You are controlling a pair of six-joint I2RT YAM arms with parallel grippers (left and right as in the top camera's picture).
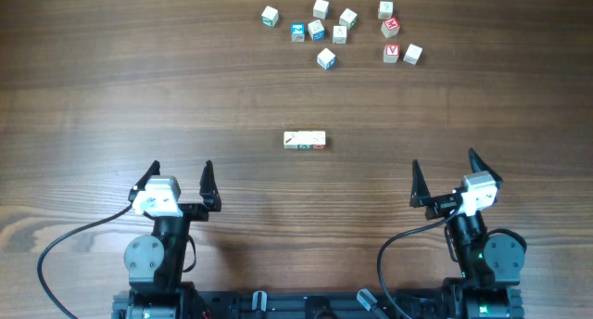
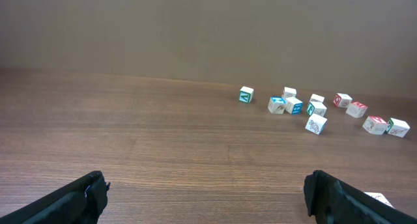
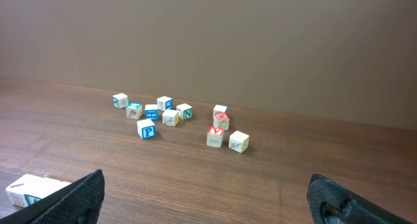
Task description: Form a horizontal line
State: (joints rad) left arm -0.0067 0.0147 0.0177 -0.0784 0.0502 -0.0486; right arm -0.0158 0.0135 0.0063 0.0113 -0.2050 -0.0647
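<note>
Left fingers (image 1: 208, 180) and right fingers (image 1: 417, 183) stand apart near the front edge of the brown wooden bench (image 1: 93, 106); three pale wooden cubes (image 1: 305, 140) touch in one row.

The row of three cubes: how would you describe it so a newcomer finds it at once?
On the wooden table, look near the middle, well short of the loose cubes scattered at the far side. The row of three cubes lies there alone. Unlike the scattered ones, its pale cubes touch edge to edge in one straight left-to-right line.
</note>
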